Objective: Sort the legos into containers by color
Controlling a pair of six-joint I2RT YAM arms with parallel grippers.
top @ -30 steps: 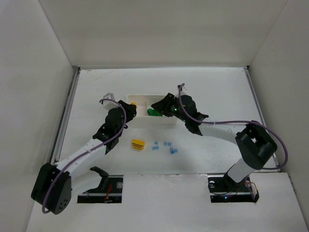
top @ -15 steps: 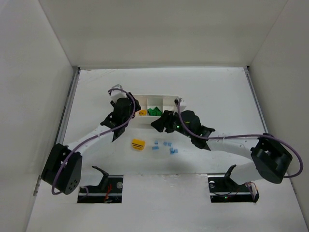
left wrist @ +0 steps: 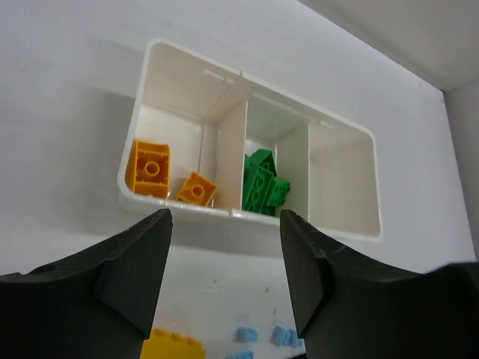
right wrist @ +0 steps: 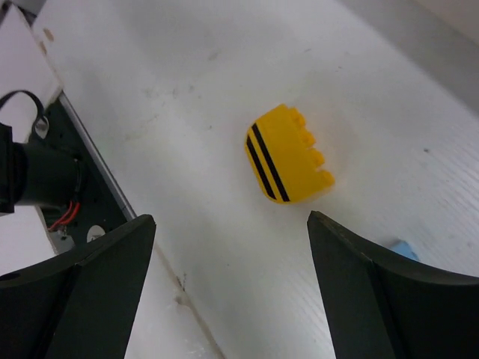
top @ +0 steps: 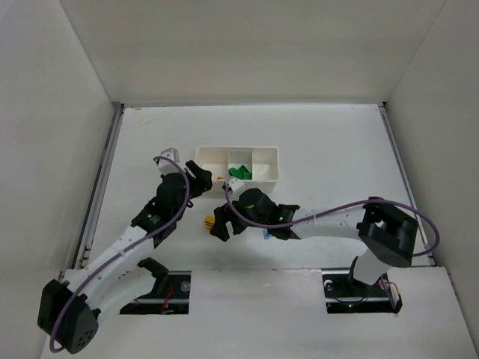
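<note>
The white tray [top: 263,174] sits mid-table with three compartments. In the left wrist view its left cell [left wrist: 142,127] holds two orange bricks [left wrist: 152,168], the middle cell holds green bricks [left wrist: 262,183], and the right cell [left wrist: 340,179] is bare. My left gripper [left wrist: 224,217] hangs open just in front of the tray, gripping nothing. A yellow brick with black stripes [right wrist: 288,163] lies on the table. My right gripper [right wrist: 230,221] stands wide open just short of it, not touching. Small light blue bricks [left wrist: 247,334] lie near the yellow brick [left wrist: 172,345].
The right forearm [top: 314,223] stretches across the table front and covers most of the blue bricks. The table's front edge and a black base mount [right wrist: 45,176] lie close to the left of the right gripper. White walls enclose the table.
Both grippers have opened. The right one left the tray and swung down-left to the yellow brick. The left one drew back from the tray's left cell.
</note>
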